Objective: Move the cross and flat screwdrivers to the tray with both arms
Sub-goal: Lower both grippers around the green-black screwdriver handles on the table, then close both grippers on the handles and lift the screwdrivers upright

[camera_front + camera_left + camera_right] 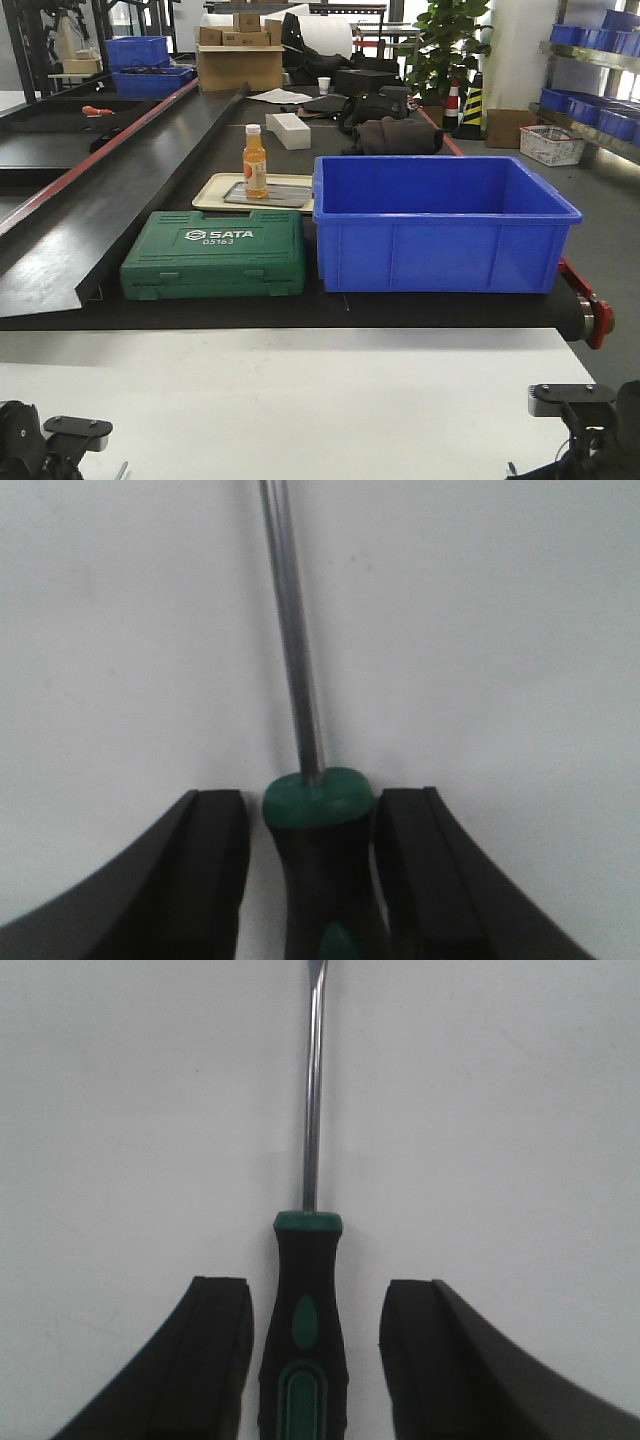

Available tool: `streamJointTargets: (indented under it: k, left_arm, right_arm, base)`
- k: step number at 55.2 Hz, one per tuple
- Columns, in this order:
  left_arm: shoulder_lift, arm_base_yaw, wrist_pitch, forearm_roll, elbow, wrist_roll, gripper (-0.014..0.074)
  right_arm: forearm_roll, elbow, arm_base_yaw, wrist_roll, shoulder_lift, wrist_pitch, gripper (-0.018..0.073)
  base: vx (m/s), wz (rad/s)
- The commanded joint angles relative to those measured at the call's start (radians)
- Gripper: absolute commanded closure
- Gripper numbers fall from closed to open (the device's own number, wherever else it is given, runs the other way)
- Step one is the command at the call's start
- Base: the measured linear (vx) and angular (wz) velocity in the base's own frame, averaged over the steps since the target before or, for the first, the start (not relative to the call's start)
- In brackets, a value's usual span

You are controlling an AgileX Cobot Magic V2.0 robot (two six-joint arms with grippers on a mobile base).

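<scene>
Lying on the white bench (500, 1110), the first screwdriver (320, 850) sits between the parted fingers (215, 865) of the left hand (312, 815). Its handle almost fills the gap, and the hand has not closed on it. The second screwdriver (303, 1310) lies inside the right hand (315, 1295), which is spread wide, with bare bench on either side of the handle. Well beyond, the grey tray (290, 193) rests on a cream tray (212, 188) and carries an orange bottle (255, 160). It is behind a green tool case (215, 255) and beside a blue crate (440, 225).

white table (300, 400) fronts black conveyor (300, 310), potted plant (450, 40) beyond.
</scene>
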Motion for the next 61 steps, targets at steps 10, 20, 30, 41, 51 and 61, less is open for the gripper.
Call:
streamJointTargets:
  k: [10, 20, 30, 41, 51, 61]
  left_arm:
    - [-0.027, -0.005, -0.019, -0.016, -0.014, 0.000, 0.0160]
    - [-0.027, -0.005, -0.018, -0.016, -0.014, 0.000, 0.0160]
    - [-0.027, -0.005, -0.019, -0.016, -0.014, 0.000, 0.0160]
    - [-0.027, -0.005, -0.019, -0.016, -0.014, 0.000, 0.0161]
    - [-0.027, -0.005, -0.019, -0.016, -0.014, 0.000, 0.0227]
    - [-0.027, -0.005, -0.017, -0.016, -0.014, 0.000, 0.0452]
  right_arm:
    - [-0.037, -0.057, -0.007, -0.023, 0.093, -0.037, 0.0162]
    - [-0.038, -0.057, -0.007, -0.023, 0.165, -0.070, 0.0162]
    - [-0.028, -0.057, -0.007, -0.023, 0.198, -0.068, 0.0162]
    - [-0.028, -0.057, -0.007, -0.025, 0.205, -0.024, 0.0211]
    - [-0.028, -0.057, -0.007, -0.025, 0.205, 0.028, 0.0337]
    - [0.003, -0.057, -0.007, -0.025, 0.202, 0.044, 0.0478]
  base:
    - [0.00, 0.00]
    - [0.00, 0.00]
    - [0.00, 0.00]
    - [0.00, 0.00]
    - [0.00, 0.00]
    - [0.00, 0.00]
